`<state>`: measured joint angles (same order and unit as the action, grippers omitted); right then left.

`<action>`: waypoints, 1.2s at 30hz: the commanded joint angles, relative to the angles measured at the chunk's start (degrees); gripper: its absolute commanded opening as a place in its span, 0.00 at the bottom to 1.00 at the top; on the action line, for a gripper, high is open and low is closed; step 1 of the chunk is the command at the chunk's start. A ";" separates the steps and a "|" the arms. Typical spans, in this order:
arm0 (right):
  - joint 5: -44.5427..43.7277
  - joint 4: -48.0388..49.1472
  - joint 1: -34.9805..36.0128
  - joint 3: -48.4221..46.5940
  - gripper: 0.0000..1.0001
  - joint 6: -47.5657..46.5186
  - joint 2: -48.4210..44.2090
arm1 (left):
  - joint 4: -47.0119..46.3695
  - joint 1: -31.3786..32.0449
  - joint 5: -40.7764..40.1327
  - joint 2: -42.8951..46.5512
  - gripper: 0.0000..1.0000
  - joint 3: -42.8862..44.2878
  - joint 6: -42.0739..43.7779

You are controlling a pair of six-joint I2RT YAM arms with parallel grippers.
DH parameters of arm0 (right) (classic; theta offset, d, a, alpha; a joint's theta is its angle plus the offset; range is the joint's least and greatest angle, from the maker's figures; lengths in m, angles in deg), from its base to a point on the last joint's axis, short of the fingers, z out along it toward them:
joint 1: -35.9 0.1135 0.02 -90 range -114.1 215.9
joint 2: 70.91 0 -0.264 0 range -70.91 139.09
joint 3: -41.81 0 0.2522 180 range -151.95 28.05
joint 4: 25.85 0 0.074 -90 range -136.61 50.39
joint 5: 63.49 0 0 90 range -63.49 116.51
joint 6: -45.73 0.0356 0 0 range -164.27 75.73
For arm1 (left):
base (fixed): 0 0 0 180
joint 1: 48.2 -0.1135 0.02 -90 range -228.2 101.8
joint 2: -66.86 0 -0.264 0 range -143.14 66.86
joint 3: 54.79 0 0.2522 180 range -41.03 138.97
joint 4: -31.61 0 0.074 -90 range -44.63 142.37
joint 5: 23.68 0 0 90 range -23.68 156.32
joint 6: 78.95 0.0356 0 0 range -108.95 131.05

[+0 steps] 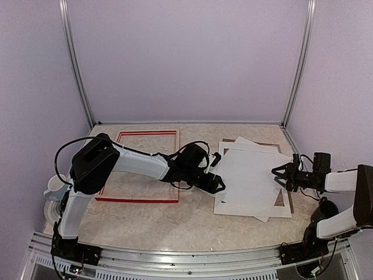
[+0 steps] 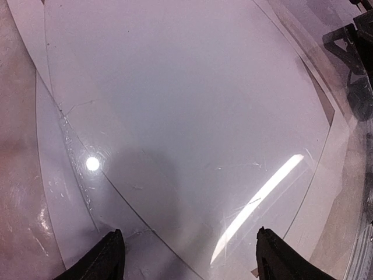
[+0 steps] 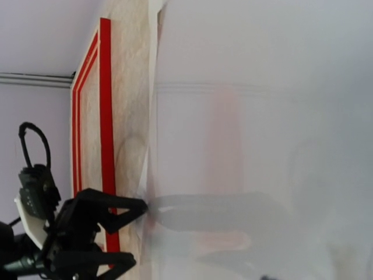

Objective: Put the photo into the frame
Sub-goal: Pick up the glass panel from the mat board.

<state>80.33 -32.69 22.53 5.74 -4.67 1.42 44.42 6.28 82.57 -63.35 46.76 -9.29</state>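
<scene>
The frame (image 1: 145,199) lies flat at the left, red, with the table showing through it; its red edge also shows in the right wrist view (image 3: 105,116). A stack of white sheets lies at the right. The tilted one, under the white mat, is the photo (image 1: 250,172), white side up; it fills the left wrist view (image 2: 192,105) under glossy reflections, and the right wrist view (image 3: 262,116). My left gripper (image 1: 217,184) is open at the stack's left edge, its fingers (image 2: 102,262) wide apart over the sheet. My right gripper (image 1: 280,176) is open at the photo's right edge.
A white mat sheet (image 1: 250,209) lies over the photo, a brown backing panel (image 1: 289,201) under it. A white cup-like object (image 1: 55,186) sits at the far left. A black object (image 1: 326,207) sits by the right arm. Purple walls close in the sides and back.
</scene>
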 commanded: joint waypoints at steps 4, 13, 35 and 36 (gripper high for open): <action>3.51 -0.69 1.52 0.79 0.47 -1.94 1.58 | 2.55 0.53 1.23 -2.11 0.77 -1.37 -0.14; 4.27 -0.49 1.72 0.33 0.34 -1.61 1.40 | 2.86 0.20 0.89 -1.28 0.78 -1.19 0.01; 4.51 -0.21 1.70 0.25 0.00 -2.55 0.22 | 2.31 0.07 -1.34 2.35 0.98 -2.87 0.07; 4.58 -0.08 1.73 0.25 0.00 -2.43 -0.17 | 2.61 0.01 -1.49 2.78 0.99 -2.77 0.18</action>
<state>83.24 -33.19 23.54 6.03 -6.33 2.65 43.26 6.28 82.33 -62.32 45.47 -9.25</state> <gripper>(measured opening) 0.008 0.956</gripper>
